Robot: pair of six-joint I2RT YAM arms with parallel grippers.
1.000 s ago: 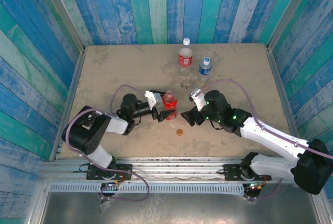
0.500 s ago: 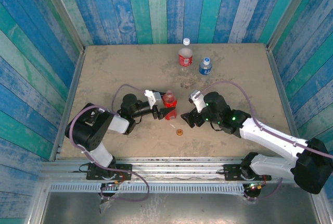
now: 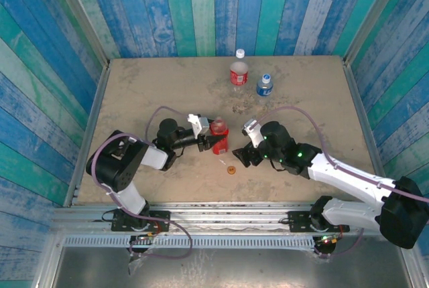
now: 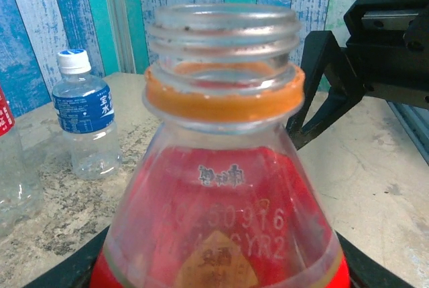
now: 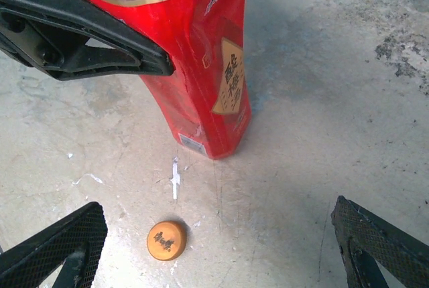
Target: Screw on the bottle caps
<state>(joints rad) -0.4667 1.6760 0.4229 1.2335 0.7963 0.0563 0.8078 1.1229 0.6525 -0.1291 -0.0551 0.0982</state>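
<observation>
The slim red bottle (image 3: pixel 218 126) stands upright mid-table, its threaded neck (image 4: pixel 224 40) open above an orange ring. My left gripper (image 3: pixel 214 140) is shut on its body, one finger (image 5: pixel 87 40) pressed against its side. The orange cap (image 5: pixel 166 240) lies flat on the table in front of the red bottle (image 5: pixel 208 67), just inside the left finger of my open right gripper (image 5: pixel 214 254). In the top view the right gripper (image 3: pixel 240 156) hovers just right of the orange cap (image 3: pixel 232 170). Nothing sits between its fingers.
At the back stand a clear red-labelled bottle (image 3: pixel 239 72) with a white cap and a shorter blue-labelled bottle (image 3: pixel 265 86) with a white cap. A thin white scrap (image 5: pixel 175 177) lies between the red bottle and the orange cap. Blue plank walls (image 3: pixel 201 7) enclose the table.
My left gripper has closed its fingers onto the red bottle. The right gripper has shifted slightly left and nearer, closer to the orange cap, and stayed open.
</observation>
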